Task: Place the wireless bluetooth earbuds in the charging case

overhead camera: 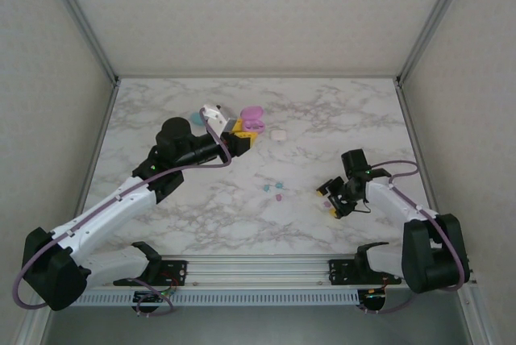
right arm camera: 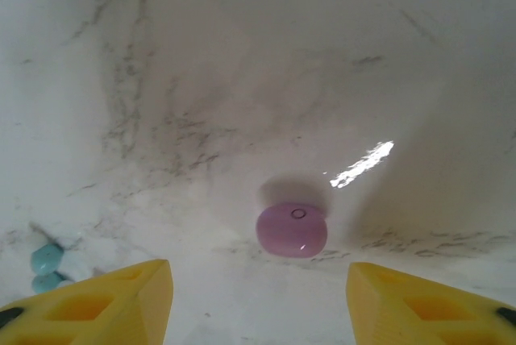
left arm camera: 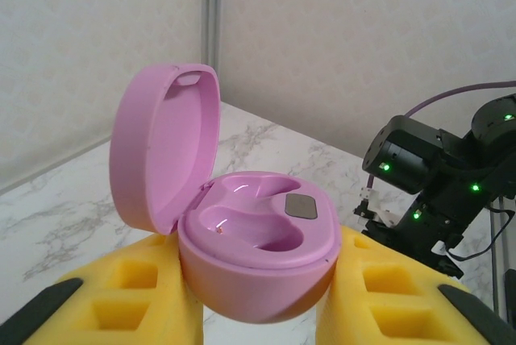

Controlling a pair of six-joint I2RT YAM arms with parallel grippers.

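Here the left gripper (overhead camera: 239, 141) is clamped on the pink charging case (left arm camera: 258, 240), lid up and wells looking empty. Further right the pink earbud (right arm camera: 292, 230) lies loose on the table (right arm camera: 242, 79) (teal earbuds (right arm camera: 47, 258) off to one side), with the right gripper (right arm camera: 258, 272) poised before it, jaws apart and holding nothing. So small and slick a bean could squirt sideways from an off-centre pinch, or drop on the way across.
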